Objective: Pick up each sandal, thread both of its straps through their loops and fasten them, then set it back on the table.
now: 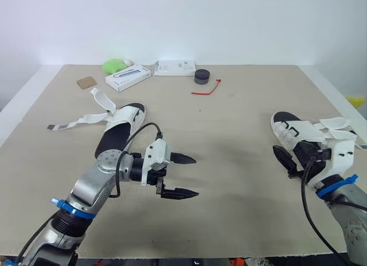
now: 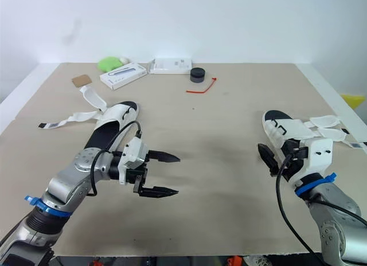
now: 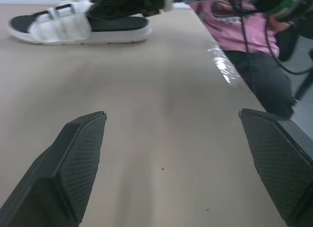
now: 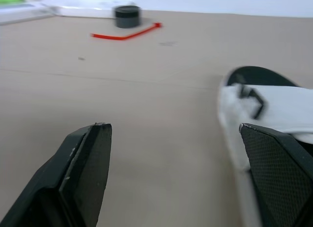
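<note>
The left hand (image 1: 195, 176) hovers wide open and empty beside the loose-strapped sandal (image 1: 120, 125) near the worktop's left edge. The right hand (image 4: 173, 131), equally open, flanks the right-edge sandal (image 1: 298, 128). Pickup looks next.

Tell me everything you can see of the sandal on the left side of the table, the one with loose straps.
The left sandal has a black footbed and a white sole and upper, foam and fabric by the look. It lies sole down on the table, slanted. Both white straps are undone and splay toward the robot's left: one lies long and flat with a dark tip, the other curls upward. Its near end is hidden behind the left arm. Nothing grips it.
</note>
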Controlling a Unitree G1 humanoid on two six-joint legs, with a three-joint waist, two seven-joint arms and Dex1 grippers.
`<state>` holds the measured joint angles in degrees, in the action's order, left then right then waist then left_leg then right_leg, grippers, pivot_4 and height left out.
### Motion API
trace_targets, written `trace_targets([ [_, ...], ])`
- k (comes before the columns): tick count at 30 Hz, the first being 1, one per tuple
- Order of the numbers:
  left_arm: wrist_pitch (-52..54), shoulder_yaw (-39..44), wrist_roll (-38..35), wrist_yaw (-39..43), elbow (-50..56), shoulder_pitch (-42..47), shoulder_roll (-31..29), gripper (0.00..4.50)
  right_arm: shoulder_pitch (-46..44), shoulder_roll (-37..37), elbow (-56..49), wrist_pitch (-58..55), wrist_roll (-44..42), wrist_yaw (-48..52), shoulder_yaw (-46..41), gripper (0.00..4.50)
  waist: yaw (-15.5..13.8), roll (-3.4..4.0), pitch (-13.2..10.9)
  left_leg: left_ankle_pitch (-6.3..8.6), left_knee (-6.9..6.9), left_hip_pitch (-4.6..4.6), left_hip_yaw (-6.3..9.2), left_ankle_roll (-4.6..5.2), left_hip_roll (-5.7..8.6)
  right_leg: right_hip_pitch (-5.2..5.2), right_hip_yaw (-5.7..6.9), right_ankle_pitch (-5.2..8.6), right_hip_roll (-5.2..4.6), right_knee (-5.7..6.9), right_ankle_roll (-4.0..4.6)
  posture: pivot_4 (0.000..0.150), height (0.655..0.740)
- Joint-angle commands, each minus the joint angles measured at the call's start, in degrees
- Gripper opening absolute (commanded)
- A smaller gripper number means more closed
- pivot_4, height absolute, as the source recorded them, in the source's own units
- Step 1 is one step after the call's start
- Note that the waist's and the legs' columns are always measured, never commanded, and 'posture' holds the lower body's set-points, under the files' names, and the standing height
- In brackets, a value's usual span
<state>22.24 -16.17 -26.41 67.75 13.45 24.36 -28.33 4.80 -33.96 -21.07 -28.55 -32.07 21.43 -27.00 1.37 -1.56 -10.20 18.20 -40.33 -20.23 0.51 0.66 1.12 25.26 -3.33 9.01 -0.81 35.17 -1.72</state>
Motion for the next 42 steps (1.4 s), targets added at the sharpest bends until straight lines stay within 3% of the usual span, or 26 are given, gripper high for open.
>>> trace_targets([
  [1,-1.5,-0.7,0.2,1.4,-1.4,3.2,1.4,4.47,-2.2,0.2,0.9,-0.2,1.6,-2.1,-0.2,4.5,0.0,0.0,0.0,-0.02,0.0,0.0,-0.05,0.02,0.01,-0.01,-0.05,0.01,0.01,0.0,0.02,0.15,0.74],
  [19,-1.6,-0.7,2.0,-1.8,-2.0,3.6,4.0,4.47,-15.8,0.3,19.9,-0.1,8.9,-2.9,3.4,4.5,0.0,0.01,0.0,0.12,0.0,0.03,-0.41,0.28,0.0,0.04,-0.52,-0.17,0.08,-0.1,-0.31,0.15,0.74],
  [23,-1.7,-0.5,2.1,-2.8,-1.3,2.8,3.8,4.5,-15.8,-0.3,21.4,0.2,10.5,-2.8,4.4,3.21,0.0,0.01,0.0,0.14,0.0,0.03,-0.47,0.32,0.01,0.05,-0.58,-0.19,0.06,-0.11,-0.36,0.15,0.74],
  [26,-1.8,-0.4,2.2,-3.4,-1.1,2.2,3.6,4.5,-16.7,0.2,22.7,0.7,10.4,-2.9,3.5,1.58,0.1,0.01,0.0,0.15,0.0,0.04,-0.54,0.33,0.01,0.05,-0.65,-0.23,0.05,-0.14,-0.43,0.15,0.74],
  [27,-2.0,-0.2,2.4,-3.6,-1.1,2.0,3.6,4.5,-17.2,0.0,23.2,1.0,10.5,-2.7,3.4,1.38,0.1,0.01,0.0,0.15,0.0,0.05,-0.57,0.33,0.01,0.05,-0.67,-0.24,0.05,-0.15,-0.45,0.15,0.74],
  [29,-2.2,0.0,2.5,-4.1,-1.2,1.6,3.6,4.5,-17.8,-0.3,23.6,1.1,10.8,-2.4,3.6,0.2,0.1,0.01,0.0,0.15,0.0,0.07,-0.61,0.33,0.01,0.05,-0.72,-0.25,0.06,-0.15,-0.47,0.15,0.74],
  [35,-1.9,1.8,1.8,-3.9,-1.8,0.9,2.2,4.5,-18.7,-0.9,23.1,3.1,11.1,1.3,5.2,0.09,0.1,0.01,0.0,0.16,0.0,0.08,-0.64,0.34,0.01,0.06,-0.75,-0.25,0.07,-0.15,-0.47,0.15,0.74],
  [42,-1.1,6.2,-0.9,0.5,-1.8,-1.0,-3.9,4.5,-18.6,-4.8,11.8,7.3,8.6,22.7,17.6,0.09,1.4,0.08,0.0,0.23,0.0,0.11,-0.72,0.47,-0.2,0.12,-0.81,-0.26,0.3,-0.14,-0.43,0.15,0.74],
])
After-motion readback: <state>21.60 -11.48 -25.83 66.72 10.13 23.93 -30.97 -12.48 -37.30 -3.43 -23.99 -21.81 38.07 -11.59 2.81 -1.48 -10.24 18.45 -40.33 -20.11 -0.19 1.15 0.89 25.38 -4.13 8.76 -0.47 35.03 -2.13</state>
